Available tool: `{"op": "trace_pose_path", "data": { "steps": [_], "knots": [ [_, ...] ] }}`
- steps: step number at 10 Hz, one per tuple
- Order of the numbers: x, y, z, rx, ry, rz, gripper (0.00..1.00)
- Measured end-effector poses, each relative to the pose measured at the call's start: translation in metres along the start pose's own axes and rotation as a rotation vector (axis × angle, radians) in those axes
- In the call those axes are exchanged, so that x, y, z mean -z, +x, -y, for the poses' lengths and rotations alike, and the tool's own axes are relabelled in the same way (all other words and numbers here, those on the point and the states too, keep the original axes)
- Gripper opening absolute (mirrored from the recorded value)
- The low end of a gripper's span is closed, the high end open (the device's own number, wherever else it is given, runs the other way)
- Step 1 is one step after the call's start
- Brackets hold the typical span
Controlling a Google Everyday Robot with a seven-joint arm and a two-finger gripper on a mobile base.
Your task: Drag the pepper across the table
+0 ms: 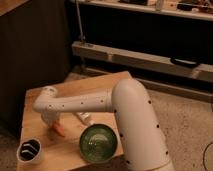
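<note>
Gripper (pixel 52 125) points down onto pepper (pixel 58 129) from outstretched arm (pixel 80 102).

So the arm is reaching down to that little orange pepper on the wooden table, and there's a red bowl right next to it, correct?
Nearly. The bowl is green, not red, as the camera view shows. The rest holds: the gripper is down at the little orange pepper on the wooden table, with the bowl beside it.

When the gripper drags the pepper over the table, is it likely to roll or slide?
The pepper is slim and tapered, so it might roll if loose, but held it should slide. It looks small, so probably light and easily nudged. The gripper holds it between its fingers on the table, near the green bowl, which it might bump.
</note>
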Motion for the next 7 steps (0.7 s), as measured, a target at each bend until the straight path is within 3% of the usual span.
{"op": "trace_pose_path", "data": {
  "steps": [7],
  "knots": [
    [-0.005,0.036,-0.007,0.015,-0.006,-0.027,0.04]
  ]
}}
